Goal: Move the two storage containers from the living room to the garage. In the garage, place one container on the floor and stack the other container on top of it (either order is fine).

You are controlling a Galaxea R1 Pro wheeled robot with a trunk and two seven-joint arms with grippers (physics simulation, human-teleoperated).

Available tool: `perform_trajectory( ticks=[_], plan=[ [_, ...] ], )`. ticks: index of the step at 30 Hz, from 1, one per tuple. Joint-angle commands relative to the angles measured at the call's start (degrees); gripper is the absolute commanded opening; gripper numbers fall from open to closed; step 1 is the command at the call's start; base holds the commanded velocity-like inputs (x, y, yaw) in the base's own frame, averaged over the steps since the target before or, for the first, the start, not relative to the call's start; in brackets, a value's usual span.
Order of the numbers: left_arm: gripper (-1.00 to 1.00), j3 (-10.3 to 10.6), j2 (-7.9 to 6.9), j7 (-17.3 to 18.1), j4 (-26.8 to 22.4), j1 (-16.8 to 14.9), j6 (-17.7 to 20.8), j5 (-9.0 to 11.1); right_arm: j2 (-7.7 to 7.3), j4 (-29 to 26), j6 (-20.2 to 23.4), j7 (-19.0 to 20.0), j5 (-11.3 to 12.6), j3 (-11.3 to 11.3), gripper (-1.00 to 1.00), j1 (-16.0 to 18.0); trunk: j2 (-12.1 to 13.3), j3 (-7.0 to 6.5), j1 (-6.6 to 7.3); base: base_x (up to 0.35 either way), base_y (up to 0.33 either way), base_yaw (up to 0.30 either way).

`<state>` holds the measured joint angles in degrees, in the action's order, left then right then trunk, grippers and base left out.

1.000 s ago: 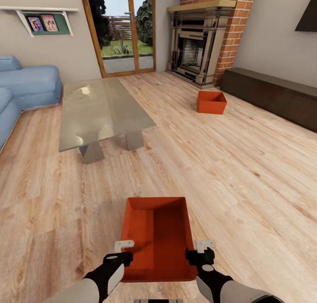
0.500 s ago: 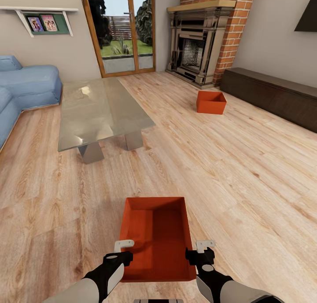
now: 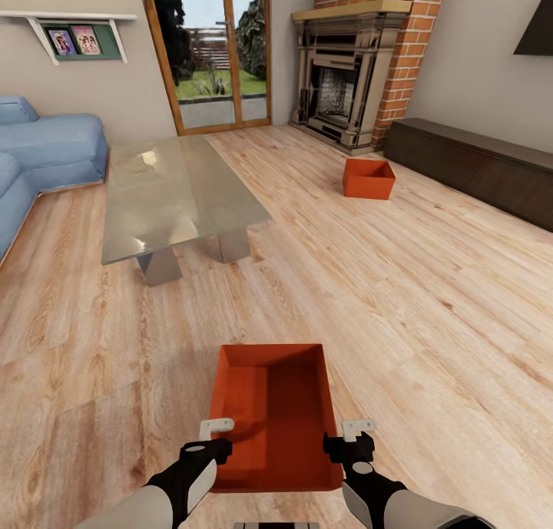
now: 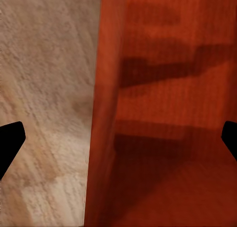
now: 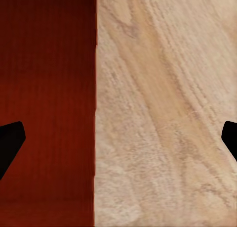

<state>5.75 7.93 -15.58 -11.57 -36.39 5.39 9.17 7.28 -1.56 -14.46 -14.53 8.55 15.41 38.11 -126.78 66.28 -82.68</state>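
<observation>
The near storage container (image 3: pixel 275 415) sits on the light wood plank floor (image 3: pixel 430 299) of the living room, right in front of the robot, its long side running away from the camera. The left gripper (image 3: pixel 217 434) straddles its left wall and the right gripper (image 3: pixel 349 433) its right wall, each with one finger inside the bin and one outside. In both wrist views the dark fingertips stand far apart at the picture edges with the thin orange-red wall (image 4: pixel 101 113) between them, so both sets of jaws are open and grip nothing yet. The second storage container (image 3: pixel 369 178) lies well apart, near the brick fireplace (image 3: pixel 346 76).

The step in hand looks like a two-handed pinch of the side walls. To do it well, lower both grippers evenly until the walls sit deep between the fingers, close both together, then lift level so the thin walls do not twist or slip
</observation>
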Motion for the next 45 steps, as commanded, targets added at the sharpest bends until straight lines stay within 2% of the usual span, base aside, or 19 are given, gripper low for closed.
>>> perform_trajectory(
  ticks=[1,23,34,45],
  plan=[
    [1.0,0.49,-0.02,-0.33,-0.14,0.0,0.32,0.56,0.02,0.07,-0.22,-0.15,0.59,0.5,1.0,0.04,-0.02,0.04,0.01,0.0,0.086,0.0],
    [1.0,0.45,-0.05,-0.41,-0.38,0.0,0.32,0.58,0.08,0.07,-0.26,-0.15,0.6,0.5,1.0,0.04,-0.02,0.04,0.01,0.0,0.007,0.0],
    [1.0,0.33,-0.11,-0.58,-0.45,0.0,0.41,0.56,1.0,0.07,-1.63,-0.33,0.67,0.51,1.0,0.04,-0.02,0.04,0.01,0.0,0.0,0.0],
    [1.0,0.47,-0.03,-0.59,-0.23,0.0,0.41,0.58,1.02,0.07,-1.8,-0.07,0.68,0.5,1.0,0.04,-0.02,0.04,0.01,0.0,0.0,0.0]
  ],
)
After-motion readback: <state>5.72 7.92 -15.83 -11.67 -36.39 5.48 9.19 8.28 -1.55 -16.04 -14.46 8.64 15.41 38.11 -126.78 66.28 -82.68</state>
